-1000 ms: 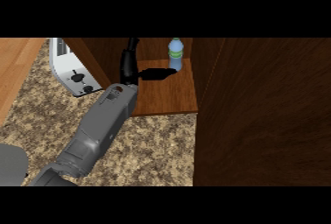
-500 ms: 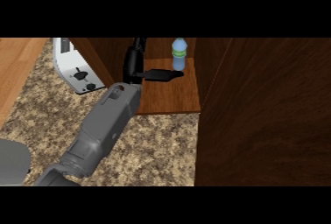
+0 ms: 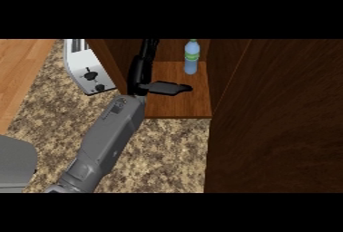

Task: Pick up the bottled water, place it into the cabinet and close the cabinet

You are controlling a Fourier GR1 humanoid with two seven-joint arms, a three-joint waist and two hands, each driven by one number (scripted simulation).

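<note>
Head view looks down on the bottle point(image 3: 192, 56), which stands upright on the shelf point(image 3: 184, 102) inside the cabinet point(image 3: 275, 113), toward the back and close to the right inner wall. It has a pale blue body, a green label and a cap on top, and nothing is touching it.

Just in front of it and to its left is a hand point(image 3: 149, 77), reaching into the cabinet over the shelf. Its fingers point(image 3: 142, 61) are straight and lie together, pointing toward the back of the cabinet, and the thumb point(image 3: 171, 87) sticks out sideways to the right, apart from them. The hand holds nothing. The thumb's tip is near the bottle's base but clear of it. From this view alone I cannot tell which of the two hands it is; its grey forearm point(image 3: 104, 142) comes up from the lower left edge and crosses the table point(image 3: 171, 154).

The cabinet is open, and its dark wood door point(image 3: 281, 136) fills the right side of the view.

Left of the cabinet's side wall a toaster point(image 3: 85, 68) stands on the speckled table. Further left is a strip of light wood point(image 3: 20, 72). A grey shape point(image 3: 13, 165) shows at the lower left edge.
</note>
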